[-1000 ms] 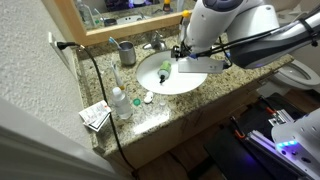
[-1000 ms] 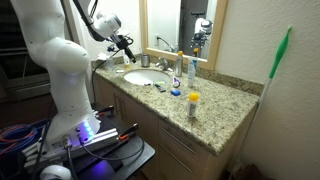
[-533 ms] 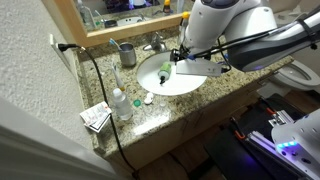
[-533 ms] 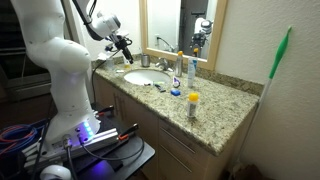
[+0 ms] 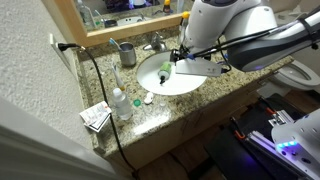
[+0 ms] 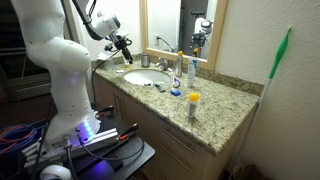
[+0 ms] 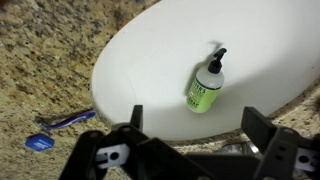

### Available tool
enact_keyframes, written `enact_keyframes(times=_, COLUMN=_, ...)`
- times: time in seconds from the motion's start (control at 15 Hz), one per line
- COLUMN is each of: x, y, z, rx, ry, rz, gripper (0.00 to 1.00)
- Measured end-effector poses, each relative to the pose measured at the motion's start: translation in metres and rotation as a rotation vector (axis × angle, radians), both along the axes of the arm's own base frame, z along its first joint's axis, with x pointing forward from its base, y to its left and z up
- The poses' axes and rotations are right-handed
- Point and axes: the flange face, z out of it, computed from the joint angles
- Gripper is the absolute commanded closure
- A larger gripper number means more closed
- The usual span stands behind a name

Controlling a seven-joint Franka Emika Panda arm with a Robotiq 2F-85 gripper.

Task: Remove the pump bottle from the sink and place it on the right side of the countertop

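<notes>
Green-labelled pump bottle lies untouched in the sink at one o'clock; my gripper has stayed wide open above it.

In the wrist view the sink ran off the top and right edges, the label print on the pump bottle lying in it was too blurred to read, and the gripper at the sink's near rim was cut by the bottom edge (only its spread fingers showed whole). In an exterior view the arm covered one side of the sink. In an exterior view the sink's inside lay hidden behind its rim, and the gripper above it was too small to judge.
</notes>
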Motion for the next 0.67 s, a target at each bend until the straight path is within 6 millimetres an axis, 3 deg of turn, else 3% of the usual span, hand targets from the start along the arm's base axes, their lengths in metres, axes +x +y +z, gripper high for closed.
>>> enact_keyframes(times=0.4, x=-0.001, y=0.0, z=-0.002, rx=-0.016, ry=-0.013, rz=0.008, gripper=0.0)
enact_keyframes(times=0.67, x=-0.011, y=-0.009, z=-0.047, rx=-0.073, ry=-0.104, rz=0.022, gripper=0.0)
